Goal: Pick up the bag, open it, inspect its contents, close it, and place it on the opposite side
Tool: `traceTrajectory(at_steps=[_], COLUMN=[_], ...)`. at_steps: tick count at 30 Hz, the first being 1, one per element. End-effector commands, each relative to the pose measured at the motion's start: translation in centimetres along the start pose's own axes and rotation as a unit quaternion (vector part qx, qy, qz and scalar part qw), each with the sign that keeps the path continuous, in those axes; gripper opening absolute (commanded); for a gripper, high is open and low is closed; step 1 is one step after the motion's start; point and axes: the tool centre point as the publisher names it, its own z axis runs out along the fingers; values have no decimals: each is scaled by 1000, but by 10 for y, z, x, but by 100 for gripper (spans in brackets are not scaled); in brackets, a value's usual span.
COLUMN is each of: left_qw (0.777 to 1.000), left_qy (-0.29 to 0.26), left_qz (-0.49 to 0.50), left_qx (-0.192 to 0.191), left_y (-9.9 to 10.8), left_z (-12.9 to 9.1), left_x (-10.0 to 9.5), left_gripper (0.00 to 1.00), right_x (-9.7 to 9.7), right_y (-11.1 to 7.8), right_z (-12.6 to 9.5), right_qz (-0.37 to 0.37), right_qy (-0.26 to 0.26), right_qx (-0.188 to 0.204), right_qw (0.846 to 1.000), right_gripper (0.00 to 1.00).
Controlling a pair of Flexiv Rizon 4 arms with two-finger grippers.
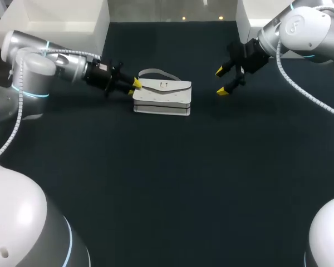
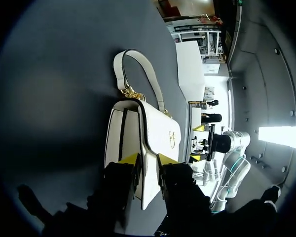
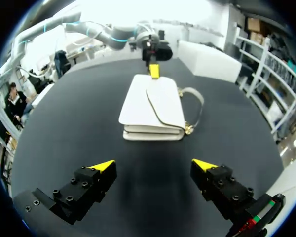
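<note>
Nearest: left gripper [image 2: 148, 160], fingers almost together at one short end of the bag [image 2: 117, 143], flap [image 2: 158, 126] edge between them; both yellow tips look pressed on it from two sides, so I call it clamped
Other arm: right gripper [image 1: 221, 82], fingers wide apart, holding nothing, hovers off the bag's far end and well apart from it
Position: bag lies flat on the dark table [image 1: 167, 189], flap side up, left of the middle and toward the far side
Long axis: left-right across the table, one short end in my left gripper, the other facing my right gripper
Pointing: handle [image 1: 150, 72] edge faces the table's far side, layered bottom edge faces me, clasp [image 1: 163, 84] sits mid-flap and faces up
Stiffness: my guess is a structured body that keeps its slab shape, with a thinner flap that bends at its fold
Weight: probably light; contents hidden
Surface: smooth, looks slippery; a pinch on the flap alone may peel it open instead of lifting
Hold for lift: handle loop, or a short end across the full thickness
Hold for opening: flap lip near the clasp, other gripper pinning the body
Loose parts: gold chain links [image 2: 133, 93] at the handle root, likely to swing or snag
</note>
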Motion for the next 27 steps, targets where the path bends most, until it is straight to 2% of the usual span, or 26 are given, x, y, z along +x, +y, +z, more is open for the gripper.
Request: traceTrajectory(at_steps=[1,4,8,22,27], left_qw=[999,999,999,1000,1000], left_qy=[3,2,0,14,20], left_qz=[-2,-2,0,3,3], left_qx=[-46,-50,-55,6,15], left_y=[-7,-7,-4,9,11], left_z=[3,3,2,18,26], left_x=[-4,-4,-3,1,5], left_gripper=[12,2,0,0,0], right_x=[-1,-1,-1,-1,-1], right_y=[0,0,0,0,0], right_z=[0,0,0,0,0], right_qz=[-1,-1,-1,-1,-1], right_qy=[2,2,2,2,2], right_qx=[-1,-1,-1,-1,-1], right_qw=[1000,1000,1000,1000,1000], right_gripper=[100,100,100,100,100])
